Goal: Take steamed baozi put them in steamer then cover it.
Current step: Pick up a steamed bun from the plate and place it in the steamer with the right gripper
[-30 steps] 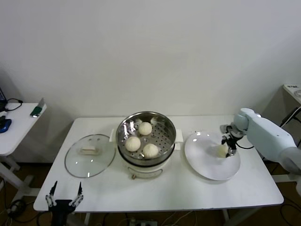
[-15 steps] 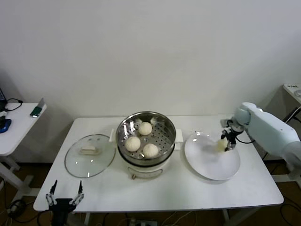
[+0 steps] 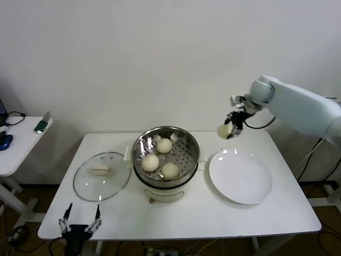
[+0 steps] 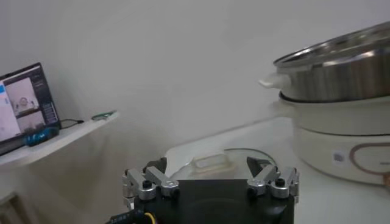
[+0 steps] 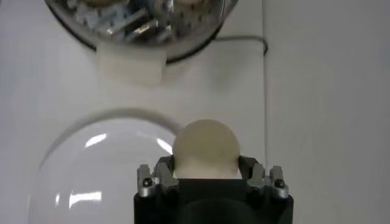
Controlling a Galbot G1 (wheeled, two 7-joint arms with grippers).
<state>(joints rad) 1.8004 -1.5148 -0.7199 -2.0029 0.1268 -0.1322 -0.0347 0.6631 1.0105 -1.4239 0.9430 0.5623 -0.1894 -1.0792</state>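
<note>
My right gripper (image 3: pixel 230 129) is shut on one cream-white baozi (image 3: pixel 223 130) and holds it in the air above the table's far edge, between the steamer (image 3: pixel 187 154) and the white plate (image 3: pixel 240 178). In the right wrist view the baozi (image 5: pixel 205 148) sits between the jaws of this gripper (image 5: pixel 205 169). Three more baozi (image 3: pixel 164 145) lie in the steel steamer basket. The glass cover (image 3: pixel 101 181) lies flat on the table left of the steamer. My left gripper (image 3: pixel 80 224) hangs open above the table's front left edge, apart from the cover (image 4: pixel 210 162).
The plate holds nothing. The steamer's white pot base (image 4: pixel 341 140) has side handles. A small side table (image 3: pixel 21 141) with a few objects stands at far left. A cable runs behind the steamer (image 5: pixel 244 41).
My right gripper has lifted the baozi off the plate and carried it up and leftward towards the steamer. The left gripper has shifted only slightly.
</note>
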